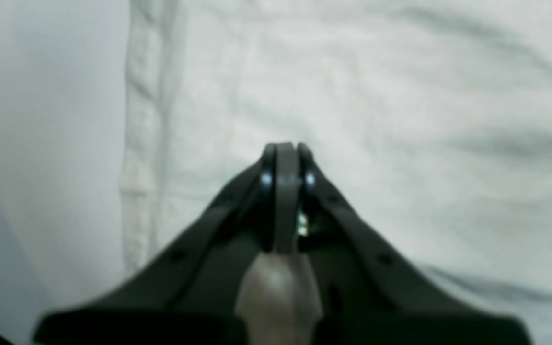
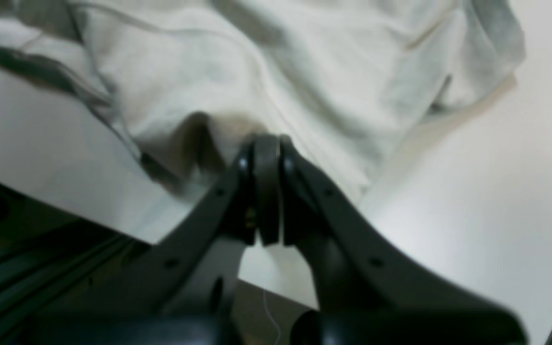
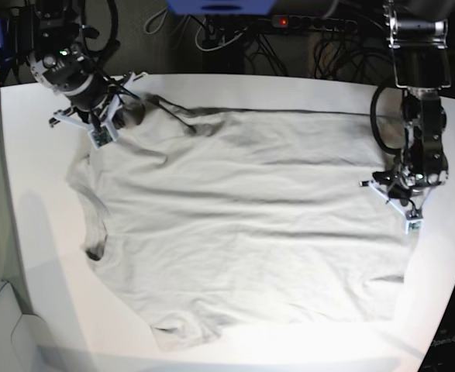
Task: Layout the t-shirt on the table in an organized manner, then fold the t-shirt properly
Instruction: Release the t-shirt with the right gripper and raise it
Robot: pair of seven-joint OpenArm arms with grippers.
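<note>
The light grey-beige t-shirt (image 3: 243, 232) lies spread over the white table (image 3: 41, 155), collar toward the left, with wrinkles along its far edge. At the far left corner my right gripper (image 3: 117, 116) is shut and empty above a bunched fold of the t-shirt (image 2: 209, 62); in the right wrist view the cloth lies below the closed gripper (image 2: 266, 140). My left gripper (image 3: 401, 195) is at the shirt's right edge. In the left wrist view the gripper (image 1: 285, 145) is shut over flat t-shirt (image 1: 400, 96) beside the hem, with no cloth visibly pinched. Bare table (image 1: 41, 120) lies left of the hem.
The table's edge (image 2: 89, 215) runs close under my right gripper, with dark floor beyond. Cables and a power strip (image 3: 289, 23) lie behind the table's far edge. Bare white table (image 2: 496, 191) borders the shirt on all sides.
</note>
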